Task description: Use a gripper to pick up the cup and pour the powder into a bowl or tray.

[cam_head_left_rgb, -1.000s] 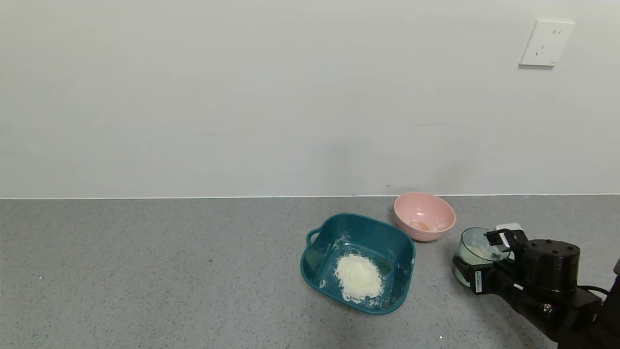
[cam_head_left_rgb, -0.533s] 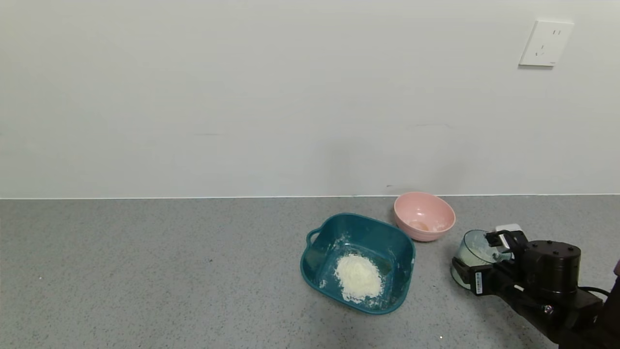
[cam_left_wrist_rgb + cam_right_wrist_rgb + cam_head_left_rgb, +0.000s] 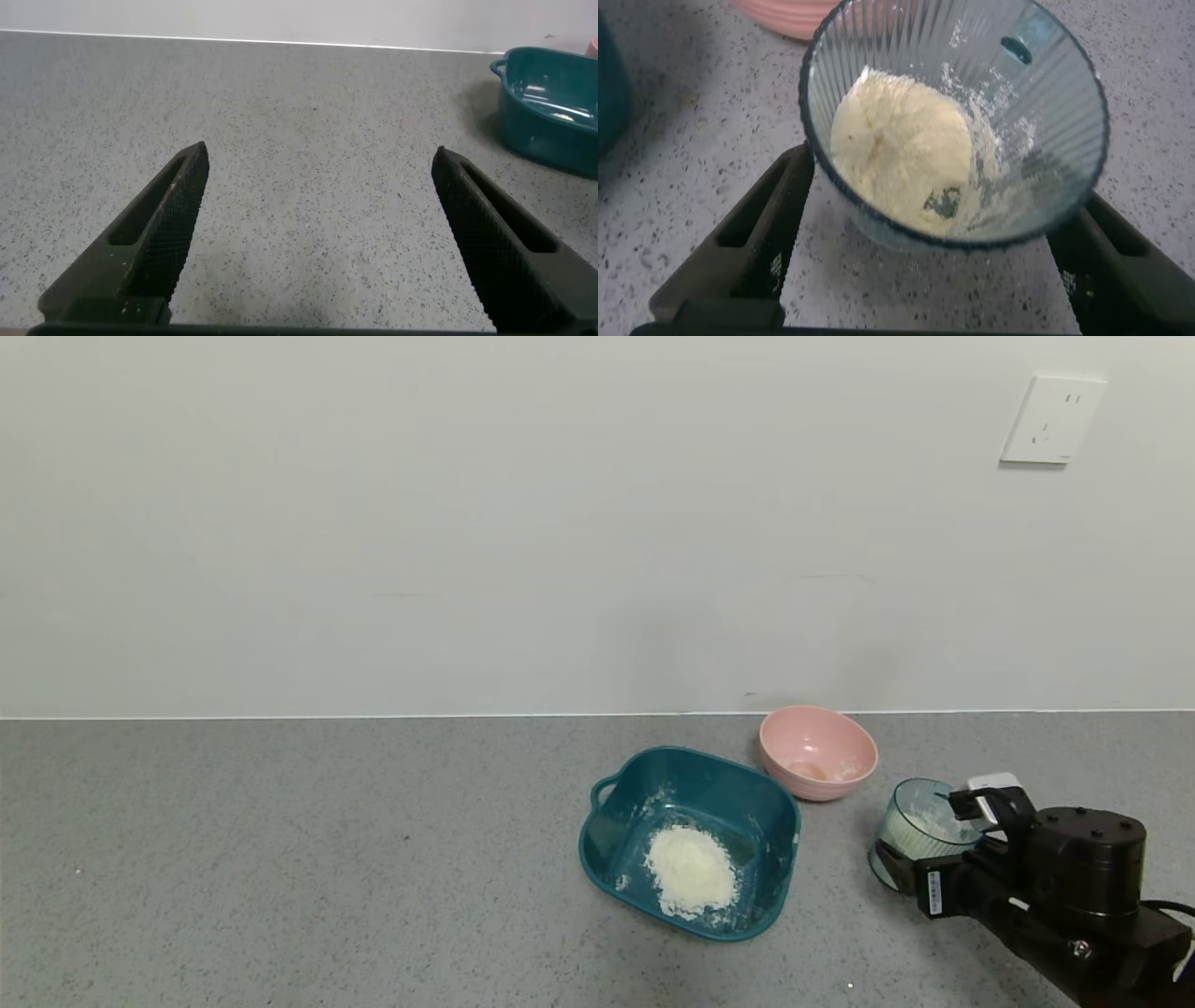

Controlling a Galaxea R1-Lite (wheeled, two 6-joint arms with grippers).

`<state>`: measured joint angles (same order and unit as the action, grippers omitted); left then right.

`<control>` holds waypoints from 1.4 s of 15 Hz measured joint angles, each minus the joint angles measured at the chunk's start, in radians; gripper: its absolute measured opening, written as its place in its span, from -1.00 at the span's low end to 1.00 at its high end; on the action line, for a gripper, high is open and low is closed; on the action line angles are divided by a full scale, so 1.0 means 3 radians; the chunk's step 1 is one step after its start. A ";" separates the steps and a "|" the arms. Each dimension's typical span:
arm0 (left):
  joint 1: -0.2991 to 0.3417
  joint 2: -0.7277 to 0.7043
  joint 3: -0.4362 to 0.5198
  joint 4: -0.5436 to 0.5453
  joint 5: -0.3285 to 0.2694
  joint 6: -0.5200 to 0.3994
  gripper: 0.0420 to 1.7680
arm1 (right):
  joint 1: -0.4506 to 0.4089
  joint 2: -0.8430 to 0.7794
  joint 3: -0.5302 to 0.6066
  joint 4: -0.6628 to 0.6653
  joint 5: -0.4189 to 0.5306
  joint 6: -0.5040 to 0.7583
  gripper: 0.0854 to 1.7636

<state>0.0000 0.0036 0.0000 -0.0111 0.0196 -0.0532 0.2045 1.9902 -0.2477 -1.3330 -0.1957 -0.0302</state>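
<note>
The ribbed pale green-blue cup [image 3: 907, 835] stands upright on the grey counter, right of the teal tub [image 3: 607, 835]. A cream lump of powder [image 3: 896, 140] sits in the cup [image 3: 1036, 103]. A heap of powder [image 3: 691, 882] also lies in the tub. My right gripper [image 3: 921, 826] is open, with one finger on each side of the cup's lower half. In the right wrist view [image 3: 945, 182] a gap shows beside the cup's base. My left gripper [image 3: 319, 151] is open and empty over bare counter, out of the head view.
A pink bowl [image 3: 817, 751] sits behind the tub and the cup, near the wall. The tub [image 3: 551, 103] shows far off in the left wrist view. A wall socket [image 3: 1050, 420] is at the upper right. Grey counter stretches to the left.
The cup tilted slightly half a second ago and now stands upright. My right gripper has opened wider and barely moved, its fingers still around the cup.
</note>
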 joint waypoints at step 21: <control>0.0000 0.0000 0.0000 0.0002 0.0000 0.0000 0.94 | -0.0104 -0.1472 0.0806 0.0186 -0.0051 -0.0016 0.92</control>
<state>0.0000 0.0036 0.0000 -0.0104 0.0196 -0.0532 0.1732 1.5485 -0.0057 -1.2772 -0.2111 -0.0349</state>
